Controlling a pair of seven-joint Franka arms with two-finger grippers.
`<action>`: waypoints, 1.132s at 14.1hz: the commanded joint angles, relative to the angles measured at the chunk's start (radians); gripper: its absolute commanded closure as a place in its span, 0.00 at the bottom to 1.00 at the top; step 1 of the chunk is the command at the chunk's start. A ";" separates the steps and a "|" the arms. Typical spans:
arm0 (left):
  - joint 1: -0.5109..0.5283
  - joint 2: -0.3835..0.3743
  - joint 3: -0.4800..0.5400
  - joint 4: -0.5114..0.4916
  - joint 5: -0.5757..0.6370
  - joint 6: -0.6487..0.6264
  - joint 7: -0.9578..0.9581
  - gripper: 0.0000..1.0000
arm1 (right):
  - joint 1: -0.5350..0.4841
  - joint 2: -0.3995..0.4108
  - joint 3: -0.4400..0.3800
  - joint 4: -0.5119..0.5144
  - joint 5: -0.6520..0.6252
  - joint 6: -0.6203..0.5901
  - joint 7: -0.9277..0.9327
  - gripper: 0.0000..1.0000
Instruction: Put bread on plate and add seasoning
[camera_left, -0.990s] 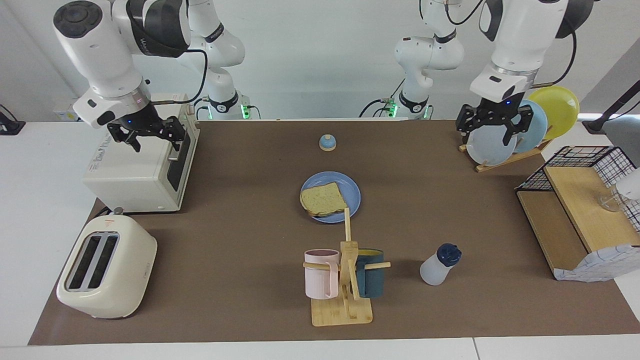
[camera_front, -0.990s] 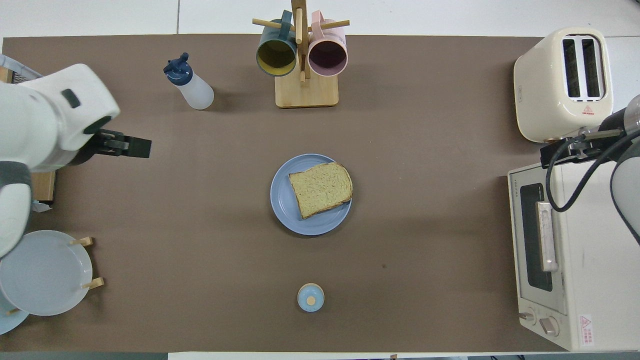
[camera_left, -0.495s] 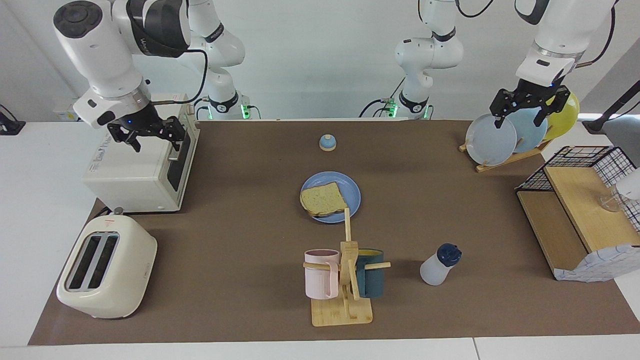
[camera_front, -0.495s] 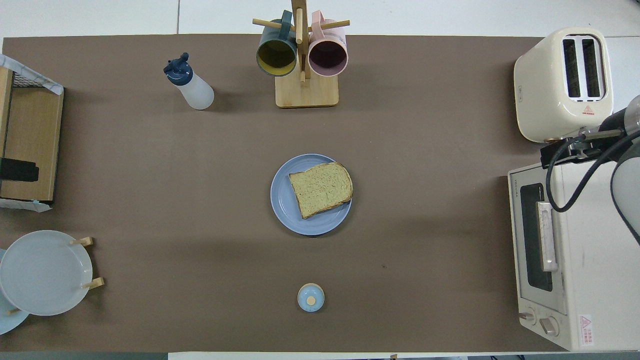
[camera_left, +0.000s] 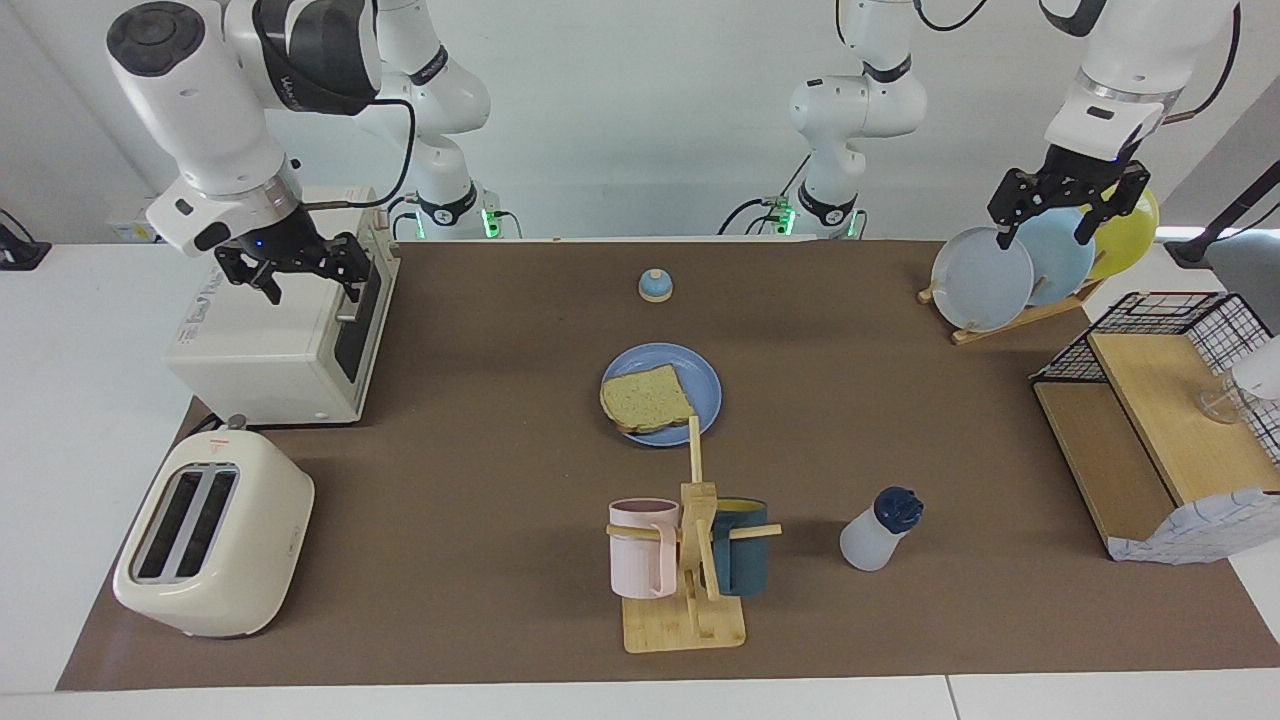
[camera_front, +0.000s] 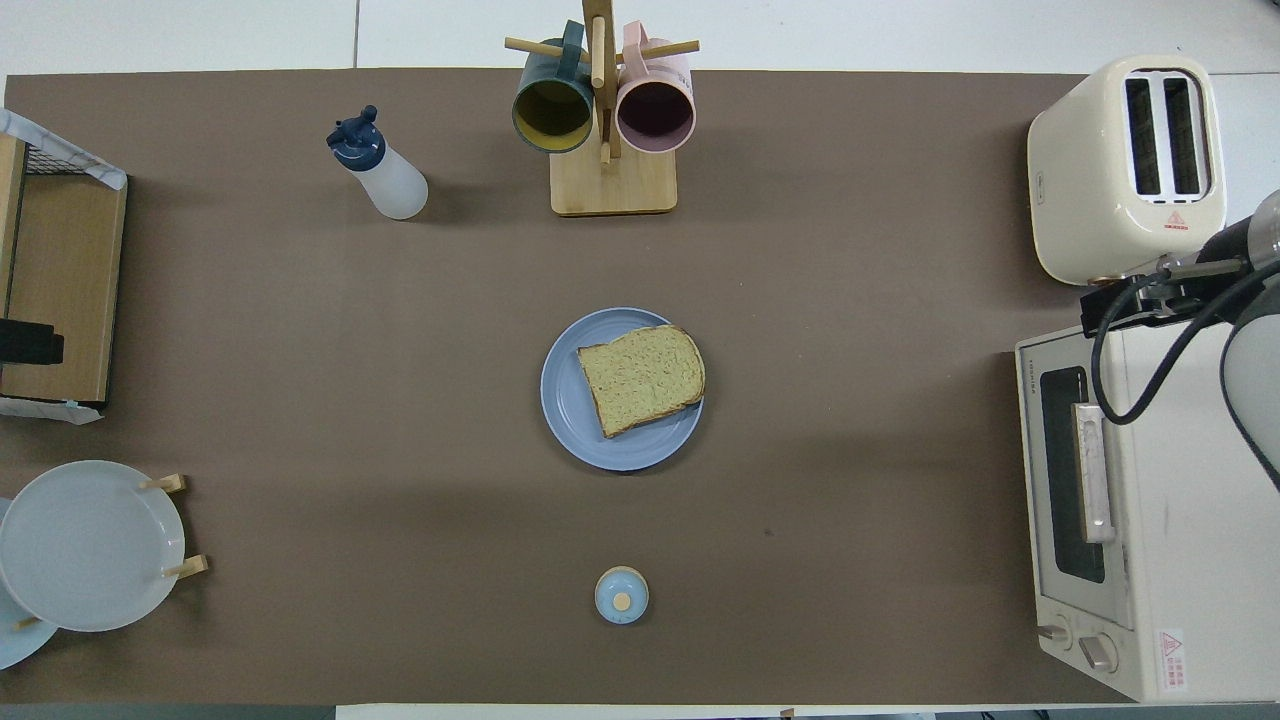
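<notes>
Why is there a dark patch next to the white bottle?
It is a shadow: in the overhead view the seasoning bottle casts a soft one on the brown mat toward the mug rack; the facing view shows it beside the bottle too.

The facing camera sits high across the table, looking toward the robots at 12 o'clock, far enough to take in the whole mat (camera_left: 480, 500). The overhead camera hangs above the robots' end, aimed steeply down and forward. Both share the mat, half a turn apart: the toaster (camera_left: 212, 535) at 8 o'clock in one appears at 2 o'clock (camera_front: 1127, 165) in the other, while arms probably mostly escape the overhead.
</notes>
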 joint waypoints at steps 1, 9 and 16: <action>0.017 0.139 -0.020 0.180 -0.034 -0.105 0.003 0.00 | -0.013 -0.013 0.005 -0.006 0.008 -0.014 -0.028 0.00; 0.013 0.049 -0.045 -0.023 -0.039 -0.030 0.068 0.00 | -0.013 -0.013 0.005 -0.006 0.008 -0.014 -0.028 0.00; 0.025 0.041 -0.046 -0.029 -0.094 0.005 0.055 0.00 | -0.013 -0.013 0.005 -0.006 0.008 -0.013 -0.028 0.00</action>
